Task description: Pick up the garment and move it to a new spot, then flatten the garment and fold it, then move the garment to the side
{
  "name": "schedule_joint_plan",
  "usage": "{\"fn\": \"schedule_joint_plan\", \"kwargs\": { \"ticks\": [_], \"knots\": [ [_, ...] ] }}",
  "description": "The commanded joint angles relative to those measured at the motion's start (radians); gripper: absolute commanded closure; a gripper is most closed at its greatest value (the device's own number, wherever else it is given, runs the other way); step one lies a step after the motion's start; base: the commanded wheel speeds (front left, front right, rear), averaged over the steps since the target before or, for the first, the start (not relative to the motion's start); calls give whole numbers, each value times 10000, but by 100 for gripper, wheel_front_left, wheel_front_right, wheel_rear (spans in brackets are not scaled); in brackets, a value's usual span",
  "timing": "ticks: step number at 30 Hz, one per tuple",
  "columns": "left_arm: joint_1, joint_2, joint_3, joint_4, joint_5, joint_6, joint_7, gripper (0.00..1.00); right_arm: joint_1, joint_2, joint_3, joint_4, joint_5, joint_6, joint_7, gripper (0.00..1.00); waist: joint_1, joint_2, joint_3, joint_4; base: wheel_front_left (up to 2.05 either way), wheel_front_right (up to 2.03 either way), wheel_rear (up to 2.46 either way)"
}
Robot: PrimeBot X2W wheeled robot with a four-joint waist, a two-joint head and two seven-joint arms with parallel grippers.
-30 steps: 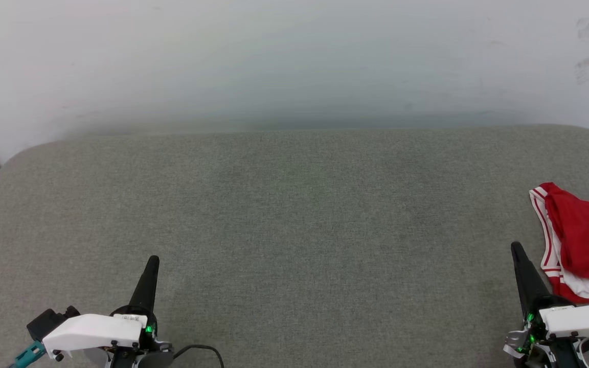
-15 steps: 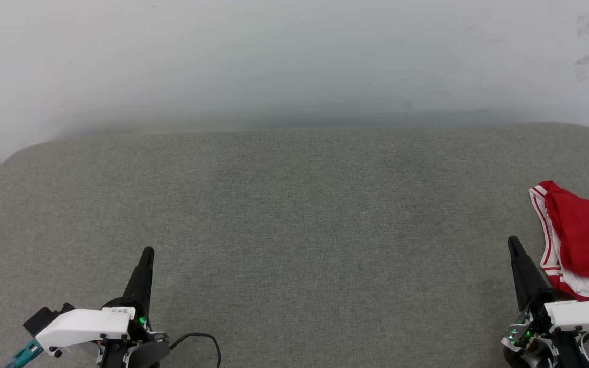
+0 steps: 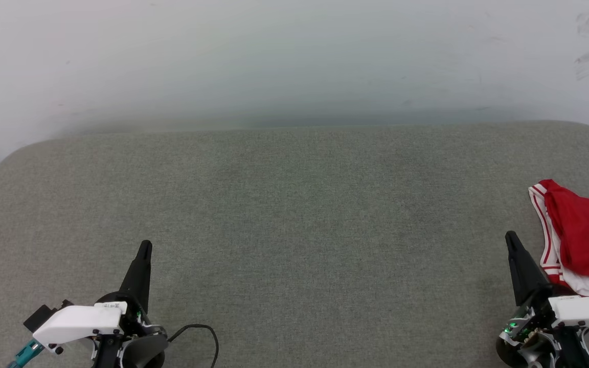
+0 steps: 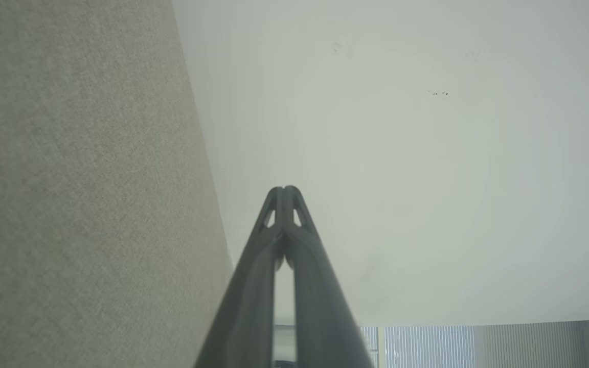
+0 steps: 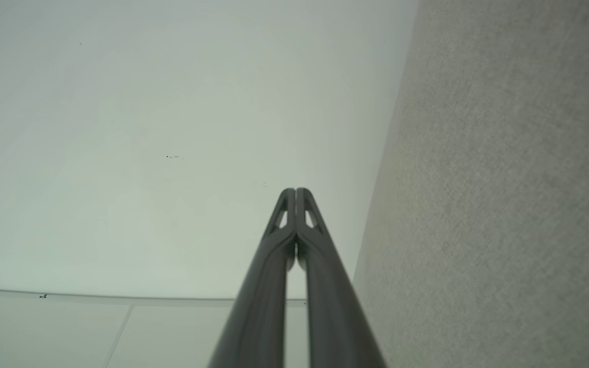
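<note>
Head view: the red jersey [image 3: 586, 235] lies folded at the right edge of the grey fabric tabletop [image 3: 294, 230], partly cut by the frame, its long axis running near-to-far. The right tool [image 3: 511, 240] sits just left of it, closed and empty. The left tool [image 3: 143, 248] is well apart, also closed and empty. Left wrist view: fingers [image 4: 253, 286] pressed together, nothing between. Right wrist view: likewise. Judgement: the right arm is nearer and the reach goes rightward.

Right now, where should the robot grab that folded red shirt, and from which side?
Probably the flat striped edge of the garment facing the right gripper. The cloth lies folded on the grey surface, so a pinch from above there should catch a fold. The fingers are shut now.
</note>
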Motion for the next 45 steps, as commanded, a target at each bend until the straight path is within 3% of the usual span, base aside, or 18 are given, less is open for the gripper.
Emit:
{"fn": "schedule_joint_plan", "kwargs": {
  "ticks": [1,45],
  "knots": [
    [-68,-33,41,15,-15,-44,30,100,-145,16,17,6,30,0,18,100,-1,0,0,1,0,0,0],
    [-84,-108,159,15,134,-33,139,100,-138,16,19,7,33,0,15,100,-1,0,-1,1,0,0,0]
  ]
}}
